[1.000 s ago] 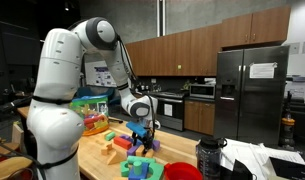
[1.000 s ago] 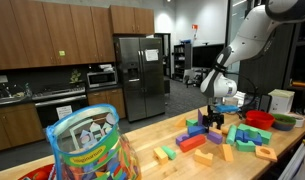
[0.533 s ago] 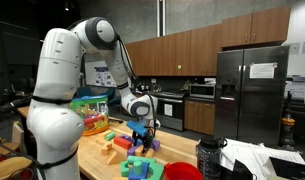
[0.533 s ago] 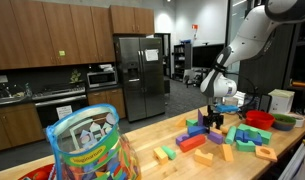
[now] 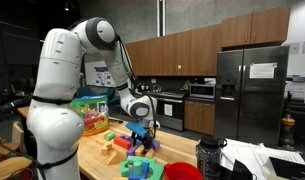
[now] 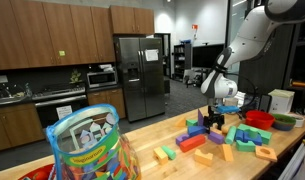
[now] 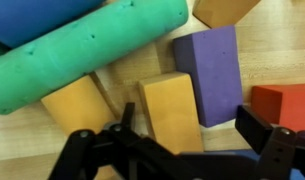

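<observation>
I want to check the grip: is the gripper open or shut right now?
Open. In the wrist view the gripper has its fingers spread wide apart, with a yellow block lying between them, not clamped.

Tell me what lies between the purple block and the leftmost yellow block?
In the wrist view, a second yellow block lies between the purple block and the leftmost yellow block, on the wooden surface.
</observation>
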`<state>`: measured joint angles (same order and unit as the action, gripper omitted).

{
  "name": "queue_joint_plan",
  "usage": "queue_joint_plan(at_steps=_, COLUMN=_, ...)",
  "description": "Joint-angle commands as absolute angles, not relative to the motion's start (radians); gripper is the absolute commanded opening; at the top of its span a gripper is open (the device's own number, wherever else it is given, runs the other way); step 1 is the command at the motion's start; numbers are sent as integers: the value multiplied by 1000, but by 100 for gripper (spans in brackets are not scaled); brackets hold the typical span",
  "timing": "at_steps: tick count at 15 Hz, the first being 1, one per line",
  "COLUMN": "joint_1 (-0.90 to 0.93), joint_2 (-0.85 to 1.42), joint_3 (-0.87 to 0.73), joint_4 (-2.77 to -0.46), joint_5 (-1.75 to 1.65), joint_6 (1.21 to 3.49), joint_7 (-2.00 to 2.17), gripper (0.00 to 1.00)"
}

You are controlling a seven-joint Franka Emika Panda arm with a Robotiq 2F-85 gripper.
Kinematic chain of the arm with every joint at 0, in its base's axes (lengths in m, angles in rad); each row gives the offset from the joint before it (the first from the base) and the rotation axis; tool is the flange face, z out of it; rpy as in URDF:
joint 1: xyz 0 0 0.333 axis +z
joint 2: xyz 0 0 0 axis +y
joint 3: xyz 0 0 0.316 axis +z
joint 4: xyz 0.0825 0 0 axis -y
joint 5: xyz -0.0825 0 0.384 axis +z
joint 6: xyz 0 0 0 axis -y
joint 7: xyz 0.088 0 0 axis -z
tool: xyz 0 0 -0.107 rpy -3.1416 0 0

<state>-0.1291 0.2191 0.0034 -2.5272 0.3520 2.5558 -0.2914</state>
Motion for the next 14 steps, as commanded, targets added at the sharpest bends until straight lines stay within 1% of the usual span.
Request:
queue_joint_plan(at_steps=1, joint_1=-131, joint_2=219, joint_3=0, joint_4=-2549, joint_5=326, joint_6=2577, joint_7=-296, gripper=100)
queue_joint_plan(at_steps=14, joint_1=-130, joint_2=214, joint_3=9, joint_4=-2535, joint_5=335, joint_6=2574, joint_7=-289, gripper=100)
